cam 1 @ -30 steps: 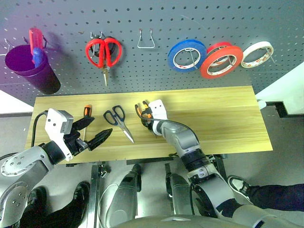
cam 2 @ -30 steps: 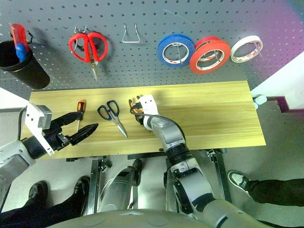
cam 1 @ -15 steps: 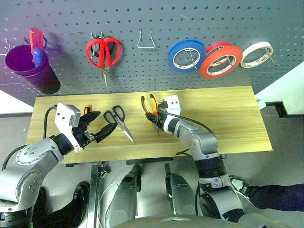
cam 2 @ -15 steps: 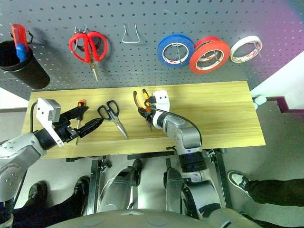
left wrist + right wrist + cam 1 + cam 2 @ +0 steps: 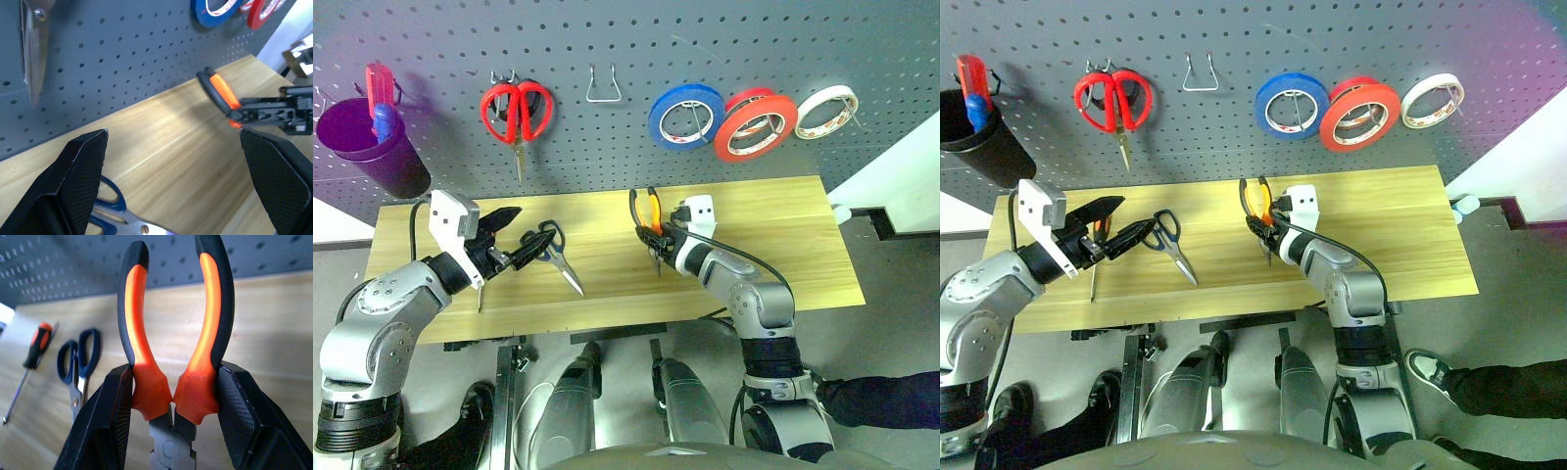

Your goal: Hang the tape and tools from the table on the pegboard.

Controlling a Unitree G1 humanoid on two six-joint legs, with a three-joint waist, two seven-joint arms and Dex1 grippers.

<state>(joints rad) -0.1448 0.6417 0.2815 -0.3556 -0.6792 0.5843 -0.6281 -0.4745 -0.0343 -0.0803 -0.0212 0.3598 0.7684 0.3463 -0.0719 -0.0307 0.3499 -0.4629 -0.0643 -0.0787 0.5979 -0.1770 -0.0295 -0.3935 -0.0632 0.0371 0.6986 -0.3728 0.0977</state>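
While right gripper (image 5: 171, 416) jaws clamp orange-and-black-handled pliers (image 5: 171, 333) upright, left gripper (image 5: 176, 176) jaws spread wide

A table (image 5: 803, 245) stands before me, with the pegboard (image 5: 705, 39) behind it. My left gripper (image 5: 522, 247) hovers over scissors (image 5: 553, 255) on the table's left part. At centre, my right gripper (image 5: 651, 240) holds pliers (image 5: 649, 211) above the table, handles pointing up.
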